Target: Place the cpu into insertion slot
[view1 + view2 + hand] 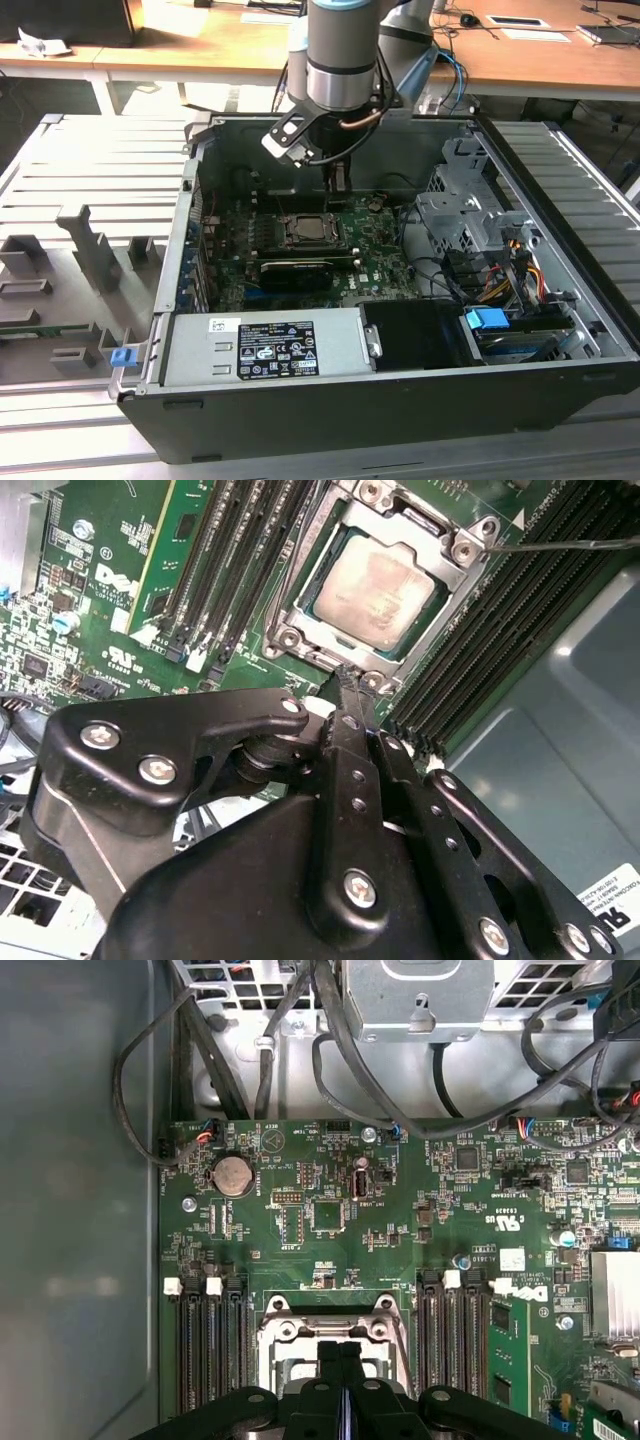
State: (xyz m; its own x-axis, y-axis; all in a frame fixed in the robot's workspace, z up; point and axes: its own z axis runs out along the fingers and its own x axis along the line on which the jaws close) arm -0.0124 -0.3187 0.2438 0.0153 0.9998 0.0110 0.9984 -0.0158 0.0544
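Observation:
The cpu [375,585], a flat square chip with a dull silver top, lies inside the insertion slot [466,552], a silvery framed socket on the green motherboard. The socket's thin wire lever [560,545] sticks out to one side. My gripper [345,675] hovers just off the socket's edge, fingers pressed together with nothing between them. In the exterior view the gripper [340,182] hangs inside the open computer case, slightly behind the socket [313,230]. The first wrist view has the shut fingertips [340,1352] over the socket frame [285,1332].
Black memory slots [230,570] flank the socket on both sides. A long black card [295,270] lies in front of the socket, with the power supply [265,345] nearer. A drive cage [470,220] and cables fill the exterior view's right. Grey fixtures [80,260] stand outside the case.

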